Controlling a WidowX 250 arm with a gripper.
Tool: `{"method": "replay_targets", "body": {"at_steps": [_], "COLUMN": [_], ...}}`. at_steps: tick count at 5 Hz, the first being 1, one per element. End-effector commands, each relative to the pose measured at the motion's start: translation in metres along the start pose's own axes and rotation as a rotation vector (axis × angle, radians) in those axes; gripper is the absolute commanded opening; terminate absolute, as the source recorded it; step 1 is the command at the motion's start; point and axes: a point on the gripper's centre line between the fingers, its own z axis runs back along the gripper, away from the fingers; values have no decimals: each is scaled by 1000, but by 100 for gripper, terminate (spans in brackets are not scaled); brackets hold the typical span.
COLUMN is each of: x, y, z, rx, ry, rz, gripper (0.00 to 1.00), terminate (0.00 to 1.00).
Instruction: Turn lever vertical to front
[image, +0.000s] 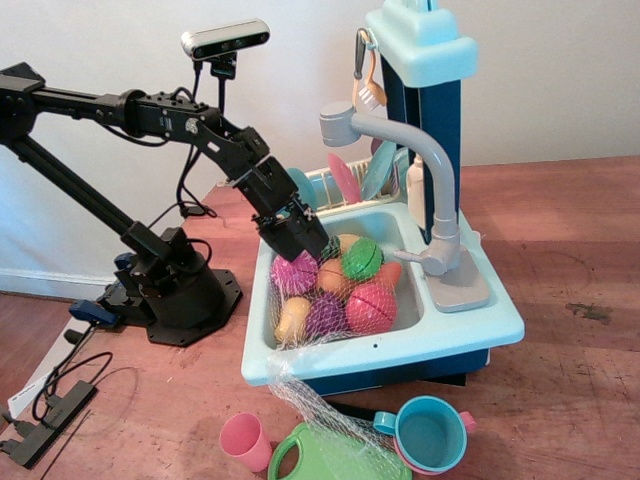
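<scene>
The grey toy faucet stands on the right ledge of the light-blue toy sink. Its curved spout reaches left over the basin. The lever is a short grey handle sticking out to the left from the base of the column, lying about level. My black gripper hangs over the basin's left side, just above the toy fruit, well left of the lever. Its fingers look close together, but I cannot tell whether they hold anything.
A net bag of plastic fruit and vegetables fills the basin and its mesh trails over the front rim. A pink cup, a green pitcher and a blue cup lie in front. Plates stand in the rack behind.
</scene>
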Motion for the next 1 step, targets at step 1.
{"method": "replay_targets", "body": {"at_steps": [1], "x": [4], "y": [-5], "z": [3], "rx": [-15], "ry": [-13], "rz": [-11], "gripper": [100], "terminate": [100]}}
